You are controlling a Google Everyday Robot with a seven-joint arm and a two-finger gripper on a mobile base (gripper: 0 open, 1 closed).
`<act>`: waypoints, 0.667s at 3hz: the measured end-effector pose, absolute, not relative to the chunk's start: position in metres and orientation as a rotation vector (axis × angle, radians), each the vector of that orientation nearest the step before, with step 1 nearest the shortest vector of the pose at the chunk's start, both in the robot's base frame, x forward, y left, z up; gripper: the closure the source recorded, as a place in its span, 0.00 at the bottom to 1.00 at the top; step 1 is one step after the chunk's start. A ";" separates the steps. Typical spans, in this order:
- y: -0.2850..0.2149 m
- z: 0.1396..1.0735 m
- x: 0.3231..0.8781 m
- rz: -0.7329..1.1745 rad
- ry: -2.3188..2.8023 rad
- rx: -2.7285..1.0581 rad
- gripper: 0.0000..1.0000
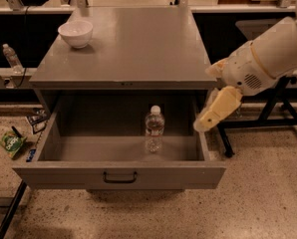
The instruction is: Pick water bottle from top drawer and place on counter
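The water bottle (154, 129) is found ungrasped in the top drawer (64, 176), the bench (138, 44) above awaited; the gripper (216, 111) alongside is open.

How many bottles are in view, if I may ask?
2: the water bottle upright in the top drawer; a smaller bottle far left. Claw hangs by the drawer's right wall.
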State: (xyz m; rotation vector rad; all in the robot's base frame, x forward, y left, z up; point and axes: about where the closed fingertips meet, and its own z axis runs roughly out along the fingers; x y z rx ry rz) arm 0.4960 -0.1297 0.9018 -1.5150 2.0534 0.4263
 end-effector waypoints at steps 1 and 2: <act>-0.076 0.883 0.515 0.642 1.914 -1.385 0.00; -0.057 0.893 0.524 0.691 1.865 -1.327 0.00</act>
